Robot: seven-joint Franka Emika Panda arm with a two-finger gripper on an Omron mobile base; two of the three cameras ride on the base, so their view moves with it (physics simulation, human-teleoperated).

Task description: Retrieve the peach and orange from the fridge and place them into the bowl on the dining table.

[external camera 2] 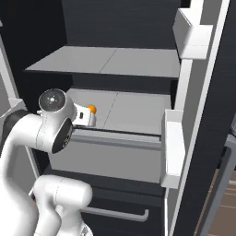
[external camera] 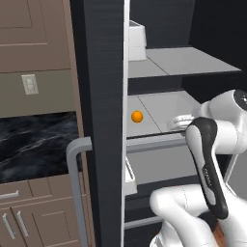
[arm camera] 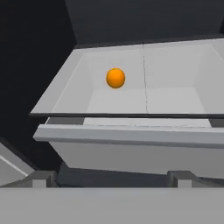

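The fridge (external camera: 103,120) stands open, showing grey-white shelves (external camera 2: 115,62). The orange (external camera: 137,116), a small bright ball, lies on the lower shelf towards its left rear, and appears again as the orange (arm camera: 115,78) beyond the shelf's front lip. My gripper (arm camera: 113,178) is open and empty, level with that shelf and short of its front edge, pointing at the fruit. From the right base camera the gripper (external camera 2: 87,117) sits just in front of the orange (external camera 2: 91,109), apart from it. The peach, the bowl and the dining table are out of view.
The left fridge door's grey bar handle (external camera: 77,183) juts out on its outer side, away from my arm. White door bins (external camera 2: 174,147) hang on the right door. A lower drawer with a handle (external camera 2: 115,214) sits under the shelves. Brown cabinets (external camera: 34,34) and a dark marble backsplash (external camera: 34,144) are to the left.
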